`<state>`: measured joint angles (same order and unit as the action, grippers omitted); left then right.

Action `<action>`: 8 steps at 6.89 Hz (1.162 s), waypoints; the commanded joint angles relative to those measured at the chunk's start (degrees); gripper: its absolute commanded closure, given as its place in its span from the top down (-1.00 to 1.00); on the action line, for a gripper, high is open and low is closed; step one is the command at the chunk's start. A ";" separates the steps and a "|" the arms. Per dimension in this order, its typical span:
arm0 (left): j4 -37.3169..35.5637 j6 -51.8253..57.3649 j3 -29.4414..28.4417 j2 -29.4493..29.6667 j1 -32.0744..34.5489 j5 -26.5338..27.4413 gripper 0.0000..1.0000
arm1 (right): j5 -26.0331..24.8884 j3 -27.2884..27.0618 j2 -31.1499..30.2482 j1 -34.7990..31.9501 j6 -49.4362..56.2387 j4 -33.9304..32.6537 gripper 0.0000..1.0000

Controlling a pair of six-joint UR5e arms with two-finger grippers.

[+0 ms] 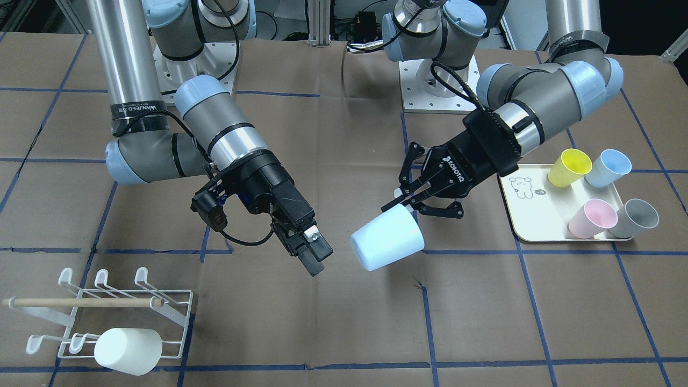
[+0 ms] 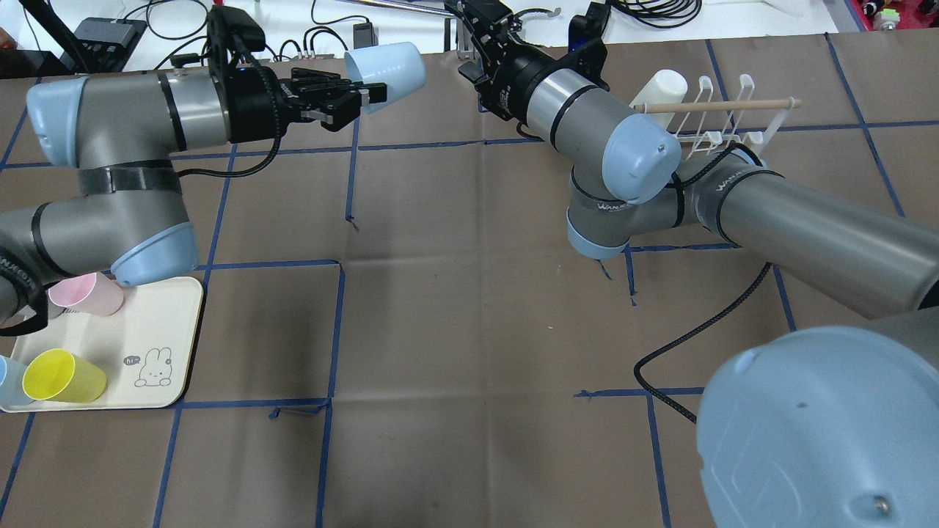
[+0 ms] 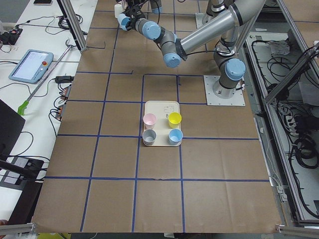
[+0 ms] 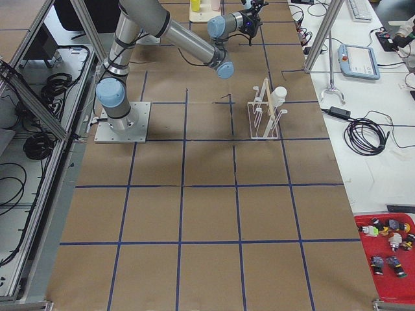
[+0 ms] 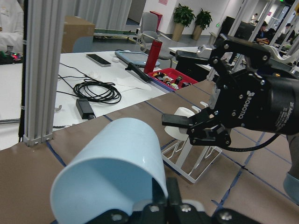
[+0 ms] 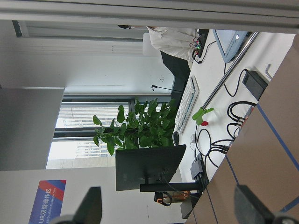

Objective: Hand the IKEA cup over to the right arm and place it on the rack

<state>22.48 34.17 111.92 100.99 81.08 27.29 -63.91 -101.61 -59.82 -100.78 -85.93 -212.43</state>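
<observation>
Brown-paper worktop (image 1: 333, 333) with a blue tape grid, and office desks and plants behind it in the wrist cams. The left tool (image 1: 403, 207) is pinching the pale blue cup (image 1: 387, 239) by the wall at its rim. The cup is up off the worktop, tipped on its side, closed end aimed at the right tool (image 1: 318, 260). That one hangs near the cup with a clear gap, not touching. From the front its fingers look almost together, but the right wrist cam puts two blurry fingertips at opposite lower corners, so it's spread.

Out on the robot's right sits the white wire rack (image 1: 129, 314) with its wooden dowel (image 1: 80, 302). A white cup (image 1: 128, 352) lies on the operator-side row, and the prong under it is hidden. On the other side a cream tray (image 1: 529, 215) carries a yellow cup (image 1: 568, 167), a blue cup (image 1: 607, 167), a pink cup (image 1: 592, 219) and a grey cup (image 1: 633, 219).

Overhead, the right arm (image 2: 733, 205) covers part of the rack, the left arm (image 2: 110, 125) hides the grey cup, and the blue one's cut off at the edge. In the side views the tools are too tiny to read.
</observation>
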 commanded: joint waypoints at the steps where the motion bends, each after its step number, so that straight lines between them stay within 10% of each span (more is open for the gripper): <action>1: 0.02 -0.41 -0.83 0.79 2.77 0.39 -0.96 | 0.10 -0.43 -0.03 0.15 -1.00 0.09 0.99; 8: 0.11 -0.68 -1.09 0.52 0.22 -0.31 -0.93 | -0.51 -3.07 -0.65 1.73 -10.89 -0.70 0.98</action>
<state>22.52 33.50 110.86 101.46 81.33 27.00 -64.12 -104.53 -60.54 -98.87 -92.18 -212.96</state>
